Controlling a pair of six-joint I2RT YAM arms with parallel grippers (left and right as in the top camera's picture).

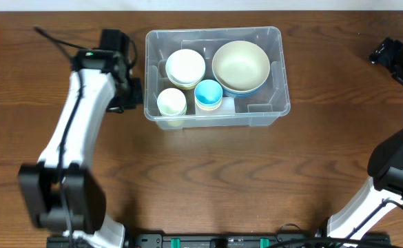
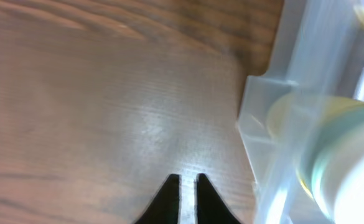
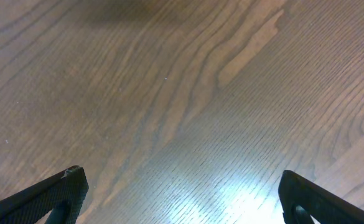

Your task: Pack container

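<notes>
The container (image 1: 260, 110), upper centre, holds bowls (image 1: 240, 65) and cups (image 1: 208, 94); packing seems done. The left gripper (image 2: 187, 182) is pinched together and empty, the right gripper (image 3: 178, 183) spread wide.

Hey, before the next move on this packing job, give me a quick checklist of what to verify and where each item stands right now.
1. Left gripper empty: ok, fingers nearly shut on nothing, beside the container.
2. Right gripper empty: ok, open above the table.
3. Container upright: ok.
4. Large bowl, cream bowl, blue cup and white cup inside: ok.
5. Items left outside to pack: ok, none in view.
6. Lid available: cannot tell, none in view.
</notes>
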